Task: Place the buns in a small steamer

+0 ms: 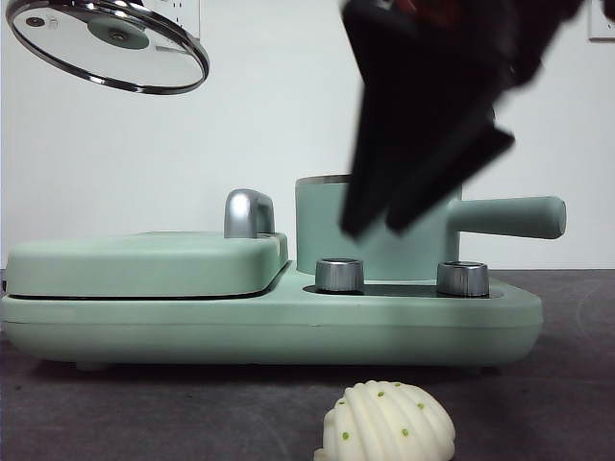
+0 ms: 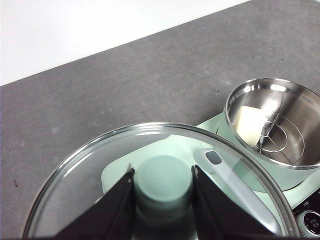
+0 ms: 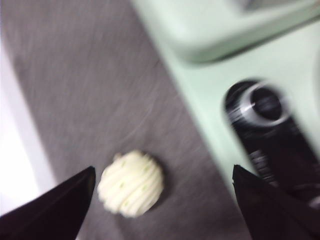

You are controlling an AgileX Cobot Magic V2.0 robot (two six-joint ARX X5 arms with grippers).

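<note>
Lid (image 2: 150, 165) held aloft by left gripper (image 2: 163, 181), clamped on its knob.
Right gripper (image 3: 162, 200) spread wide, empty, above ridged bun (image 3: 131, 183); smooth bun (image 2: 248, 123) seen inside steamer (image 2: 235, 140).

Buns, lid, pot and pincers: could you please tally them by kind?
Buns: 2 (ridged bun on table, smooth bun in pot)
Glass lid: 1
Steamer pot: 1
Pincers: 2 (left pincer, right pincer)
Total: 6

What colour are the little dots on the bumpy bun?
Green dots on a cream-white ridged bun, clearest in the front view.
</note>
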